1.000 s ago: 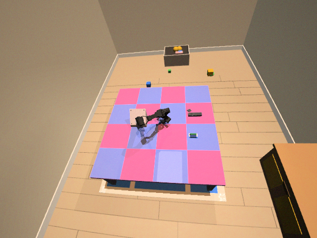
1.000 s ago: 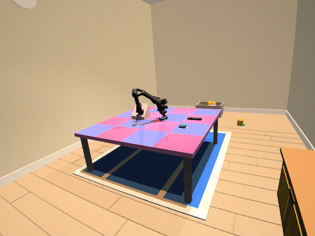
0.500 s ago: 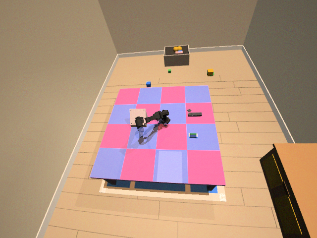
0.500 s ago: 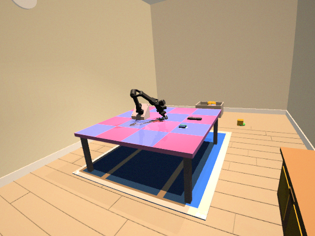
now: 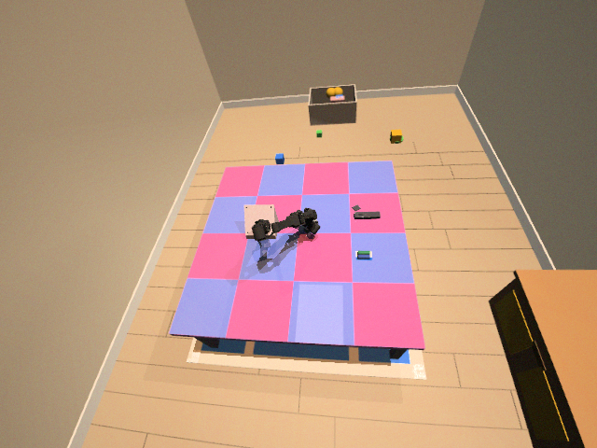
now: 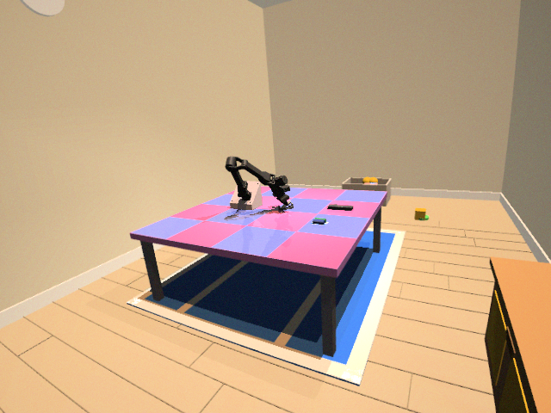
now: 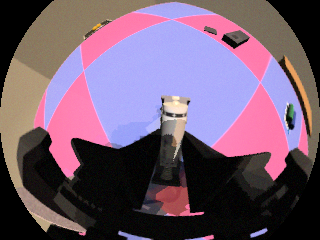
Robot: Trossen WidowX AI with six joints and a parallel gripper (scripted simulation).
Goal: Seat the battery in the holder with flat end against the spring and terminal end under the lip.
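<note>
The battery (image 7: pixel 175 121), a pale grey cylinder with a dark ring near its terminal end, is between the fingers of my gripper (image 7: pixel 171 134) (image 5: pixel 313 236) (image 6: pixel 290 206), which is shut on it. In the wrist view its terminal end points away from the camera. A grey bracket-like lip (image 7: pixel 185 100) of the holder shows right at that end; whether the terminal is under it I cannot tell. A dark part shows at the battery's near end. The spring and most of the holder are hidden by the battery and fingers. The gripper is low, near the table top.
A black box-like bar (image 5: pixel 367 215) (image 6: pixel 340 207) (image 7: pixel 235 38) lies to the right, beside a small dark plate (image 5: pixel 355 207) (image 7: pixel 210 30). A green and blue object (image 5: pixel 364 255) (image 6: pixel 318 220) (image 7: pixel 291 117) lies nearer the front. The arm's pale base block (image 5: pixel 259 214) (image 6: pixel 251 194) stands to the left.
</note>
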